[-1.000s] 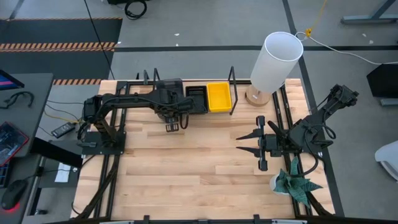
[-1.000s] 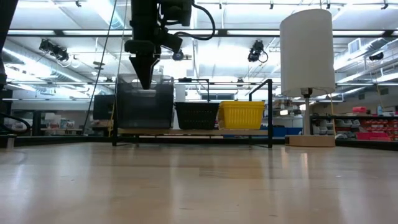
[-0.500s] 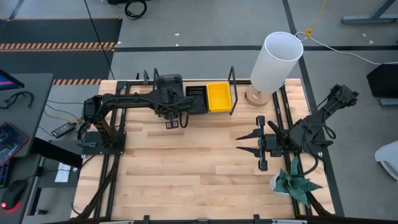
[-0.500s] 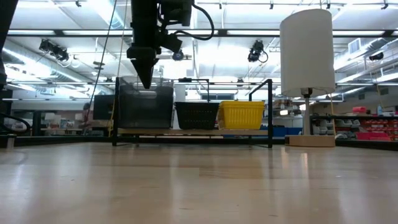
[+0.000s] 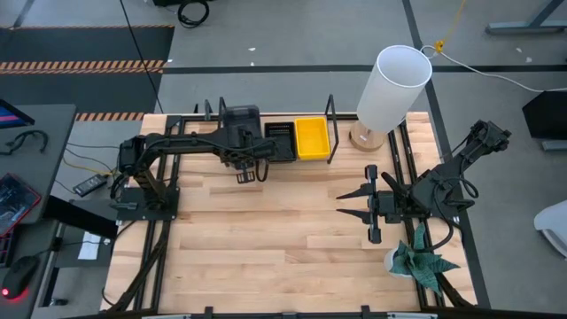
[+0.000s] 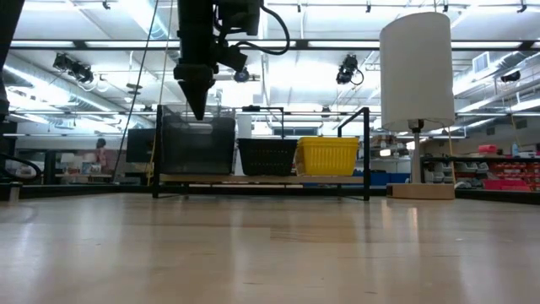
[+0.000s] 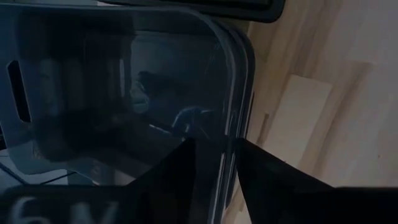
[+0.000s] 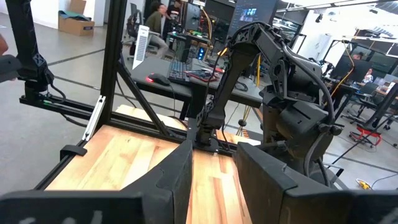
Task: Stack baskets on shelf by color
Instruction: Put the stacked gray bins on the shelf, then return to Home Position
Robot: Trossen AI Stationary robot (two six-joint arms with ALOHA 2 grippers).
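While the left tool (image 6: 197, 108) hangs over the shelf (image 6: 261, 180), its tips point down at the front rim of the gray basket (image 6: 197, 144), which stands directly below it at one end of the shelf. In the left wrist view the two dark fingers (image 7: 180, 177) stand on both sides of that rim, one inside the basket and one outside, with a narrow gap between them. I cannot tell if they press the rim or only stand around it. In the low view the tips are at the level of the rim.

Next to the gray basket, further from the left tool along the shelf, stands the black basket (image 6: 267, 156), and after it the yellow basket (image 6: 330, 155) at the other end. The three are close to each other in one row between the black end loops.

Beyond the yellow basket a white lamp (image 5: 392, 89) stands on the table (image 5: 266, 239).

The right tool (image 5: 357, 205) waits well apart from the shelf, over the bare table, its fingers a little apart and holding nothing. Beside it lies a green plant (image 5: 421, 264).
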